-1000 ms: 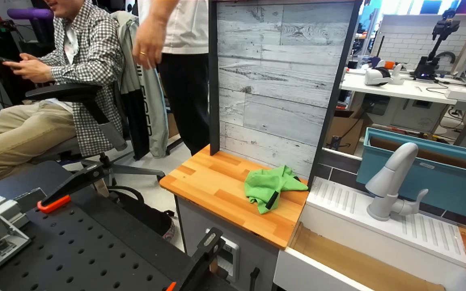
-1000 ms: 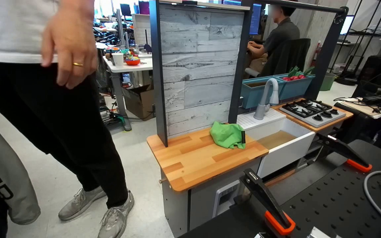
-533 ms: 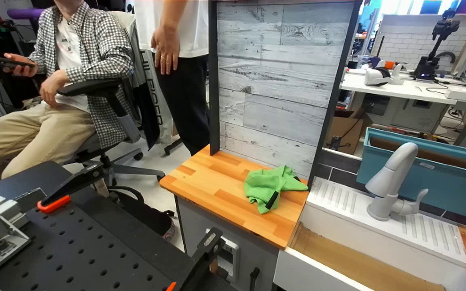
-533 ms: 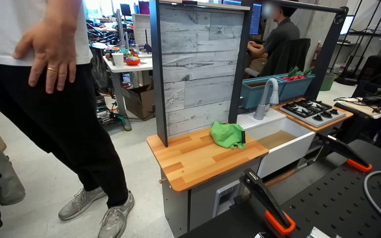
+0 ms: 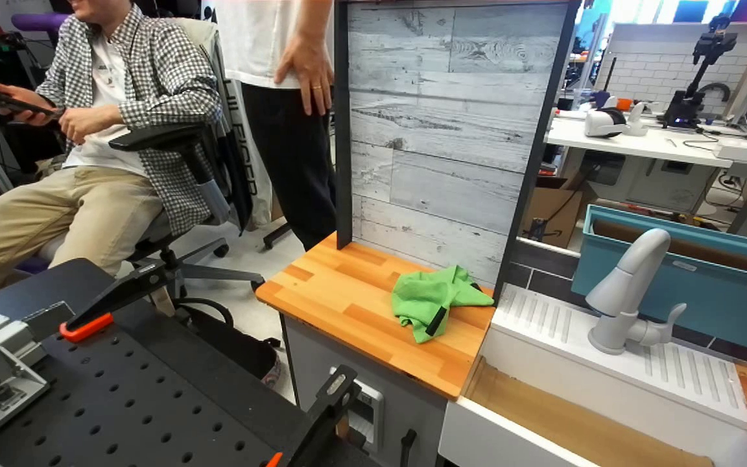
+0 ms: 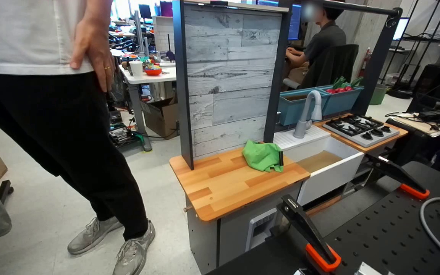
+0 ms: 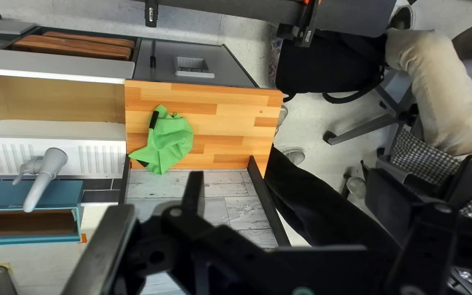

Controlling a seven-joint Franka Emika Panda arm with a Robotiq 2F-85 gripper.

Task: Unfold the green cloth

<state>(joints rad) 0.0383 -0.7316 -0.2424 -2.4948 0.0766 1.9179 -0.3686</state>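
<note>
The green cloth (image 5: 428, 301) lies crumpled on the wooden worktop (image 5: 328, 295), close to the foot of the grey plank panel. It also shows in an exterior view (image 6: 261, 156), near the sink end of the worktop (image 6: 224, 191). Black strips show on the cloth's edges. In the wrist view the cloth (image 7: 168, 139) lies on the left half of the worktop (image 7: 236, 131), with one corner reaching the sink side. My gripper (image 7: 287, 180) shows only in the wrist view, with its fingers wide apart and nothing between them. It is apart from the cloth.
The grey plank panel (image 5: 445, 130) stands upright behind the worktop. The sink (image 6: 327, 160), with a grey faucet (image 5: 629, 292) and teal planter (image 5: 704, 279), adjoins it. A person stands beside the worktop (image 6: 90, 152) and another sits nearby (image 5: 101, 143). Black clamps (image 6: 308, 233) grip the perforated table (image 6: 380, 229).
The cloth has not moved. The standing person's hand has moved toward the panel, and the seated person has shifted in the chair. The gripper is in no earlier frame.
</note>
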